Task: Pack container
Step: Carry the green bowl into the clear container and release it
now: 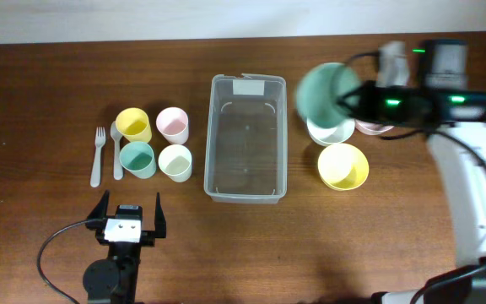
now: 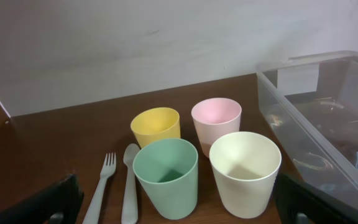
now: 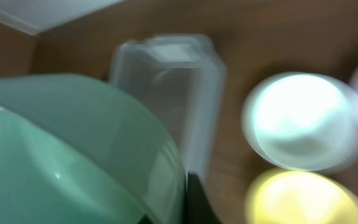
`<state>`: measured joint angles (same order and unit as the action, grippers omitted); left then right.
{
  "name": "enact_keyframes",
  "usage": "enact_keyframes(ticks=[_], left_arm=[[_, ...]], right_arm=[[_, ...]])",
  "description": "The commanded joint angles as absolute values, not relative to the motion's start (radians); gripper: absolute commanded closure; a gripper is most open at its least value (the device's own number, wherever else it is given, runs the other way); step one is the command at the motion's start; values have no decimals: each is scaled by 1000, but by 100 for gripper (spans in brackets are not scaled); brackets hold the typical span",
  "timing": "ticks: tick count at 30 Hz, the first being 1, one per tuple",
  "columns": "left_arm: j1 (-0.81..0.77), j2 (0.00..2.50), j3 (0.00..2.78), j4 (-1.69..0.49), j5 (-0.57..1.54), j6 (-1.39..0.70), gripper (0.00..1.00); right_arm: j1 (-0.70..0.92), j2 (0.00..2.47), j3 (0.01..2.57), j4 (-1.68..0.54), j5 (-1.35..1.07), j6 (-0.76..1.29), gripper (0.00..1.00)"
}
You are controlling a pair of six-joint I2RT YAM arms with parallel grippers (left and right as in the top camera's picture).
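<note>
overhead: clear rectangular plastic container [image 1: 245, 138] sits mid-table; right gripper [image 1: 353, 98] clamps a mint-green plastic bowl [image 1: 327, 91] just right of its far end. left gripper [image 1: 129, 215] jaws spread, nothing btwn.
left wrist: container at right, four pastel plastic cups [image 2: 166, 177] beside it.
right wrist: blurry; bowl fills left, container beyond.

Overhead looks straight down on whole table [image 1: 57, 84]. Left wrist sits low, close, facing pastel cups [image 2: 166, 177] and wall [image 2: 166, 37]. Right wrist up high, blurred, tilted down past green bowl [image 3: 73, 143]. All three share container [image 1: 245, 139].
</note>
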<state>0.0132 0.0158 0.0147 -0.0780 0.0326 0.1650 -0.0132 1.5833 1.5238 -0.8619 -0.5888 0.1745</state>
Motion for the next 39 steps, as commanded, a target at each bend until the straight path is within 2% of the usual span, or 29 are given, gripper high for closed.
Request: enact_keyframes(ticks=[1,4,7,16,36,38,39], left_arm=[[9,10,9,-80,29,174,0],[9,10,9,-80,29,174,0],[9,10,9,-80,29,174,0],[9,10,9,-80,29,174,0],[9,10,9,-80,29,174,0],[9,10,9,-80,29,174,0],[9,10,9,-80,29,174,0]], right_arm=[[169,1641,1540,-739,-481,253,96],[280,1734,1540,-648,-345,295,96],[323,1846,1546,-576,-344,331,96],[333,2141,1798,-622,-399,331,96],[327,2207,1837,-648,-258,350,95],[327,2211,1837,-640,-281,349,79],[327,2211,1837,-624,-300,341,68]])
